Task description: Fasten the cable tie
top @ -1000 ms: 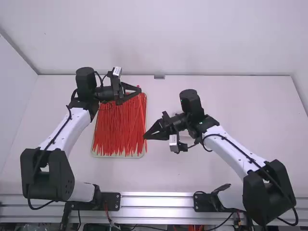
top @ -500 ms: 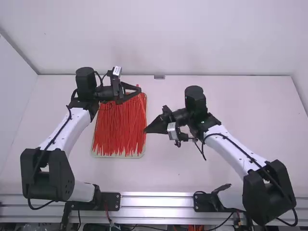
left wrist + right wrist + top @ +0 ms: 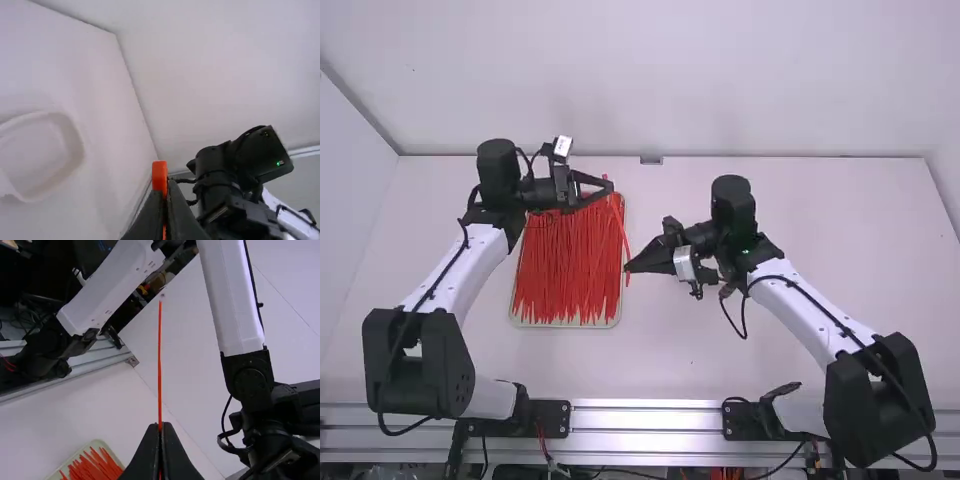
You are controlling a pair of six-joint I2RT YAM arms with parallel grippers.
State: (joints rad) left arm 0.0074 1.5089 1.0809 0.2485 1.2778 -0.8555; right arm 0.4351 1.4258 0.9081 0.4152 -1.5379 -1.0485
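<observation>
High view is showing the right arm's black two-finger gripper [image 3: 630, 267] drifting up the frame since a second ago, now hanging near the centre just beside the right rim of the beige tray [image 3: 565, 325], its fingers pressed together on a thin orange-red plastic cable tie [image 3: 160, 365]. Left arm's black gripper [image 3: 607, 189] is staying at the tray's upper right corner, pinching the orange end of the same cable tie [image 3: 159, 175] over the heap of orange-red ties [image 3: 570, 262].
</observation>
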